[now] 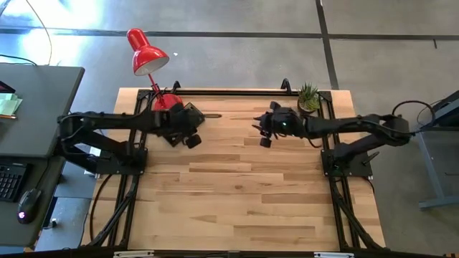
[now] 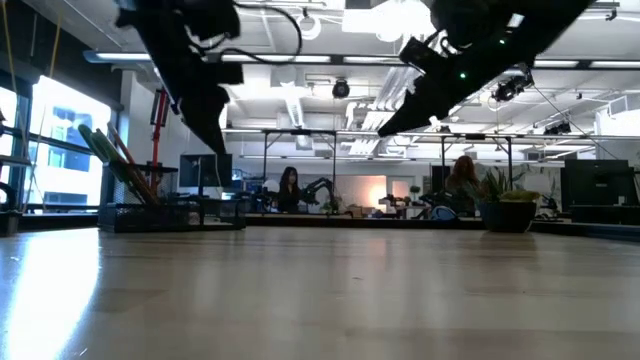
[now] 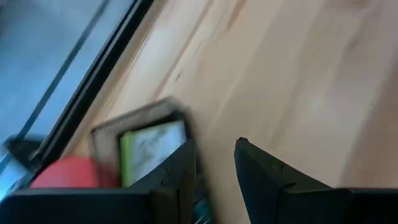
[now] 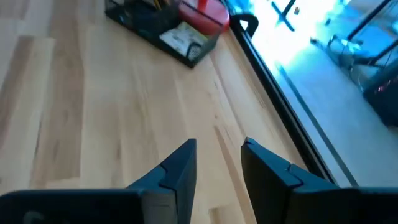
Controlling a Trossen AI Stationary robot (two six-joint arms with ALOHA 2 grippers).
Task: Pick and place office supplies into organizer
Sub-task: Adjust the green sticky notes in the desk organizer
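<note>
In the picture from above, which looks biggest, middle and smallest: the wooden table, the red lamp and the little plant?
Largest to smallest, in the high view:
1. The wooden table, by far the biggest.
2. The red lamp.
3. The little plant, the smallest.
The lamp's head stands nearer the camera, which may make it look bigger.

This looks like a robotics lab or workshop set in a large open industrial hall. The low view shows exposed ceiling ducts [image 2: 300,100] and strip lights, tall windows [image 2: 60,140] at one side, and benches with monitors [image 2: 200,172] and people [image 2: 290,188] seated far off, possibly beside another small robot arm. From above, a bare concrete floor [image 1: 237,18] surrounds the wooden table [image 1: 237,193], with a desk [image 1: 36,100] carrying a keyboard [image 1: 10,179] and mouse [image 1: 27,203] next to its left edge.
</note>
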